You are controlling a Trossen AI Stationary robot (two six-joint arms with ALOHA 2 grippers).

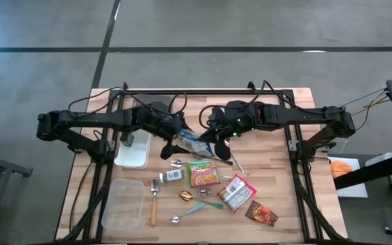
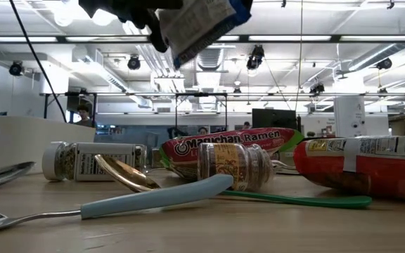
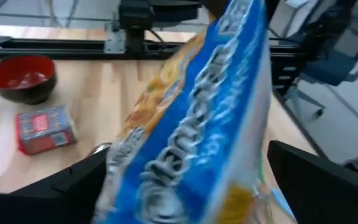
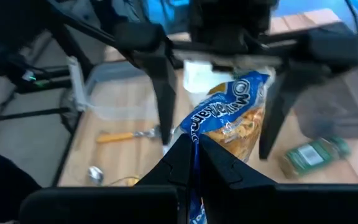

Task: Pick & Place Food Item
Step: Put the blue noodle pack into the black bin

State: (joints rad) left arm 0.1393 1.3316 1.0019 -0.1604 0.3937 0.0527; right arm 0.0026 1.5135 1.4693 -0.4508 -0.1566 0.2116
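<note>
**A blue packet held aloft between two arms**

Both arms meet over the middle of the tabletop [image 1: 278, 156], and the thing between them is a blue snack packet [image 1: 197, 143] — lifted clear of the wood, hanging near the centre of the high frame, above the scatter of food items below. In the low view it shows at the top centre, well above everything lying on the board.

The right gripper [image 4: 194, 158] has its fingers pressed together on the packet's edge; the pinch is plain in its own wrist view, where the blue film runs up from between the two dark tips. The left gripper [image 3: 185, 180] stands with its fingers spread wide, one on either side of the packet, which fills most of that wrist view. I'd judge this a handover, the left fingers set around the packet, though the blur there makes it hard to say whether they touch it at all.

Under the pair lie a ramen pack [image 1: 203, 173], a spice jar [image 1: 171, 176] and a teal-handled spoon [image 1: 189, 212]. Towards the left of the high frame sit a white tray [image 1: 133, 151] and a clear container [image 1: 123, 203] — the likely place for the packet.
</note>
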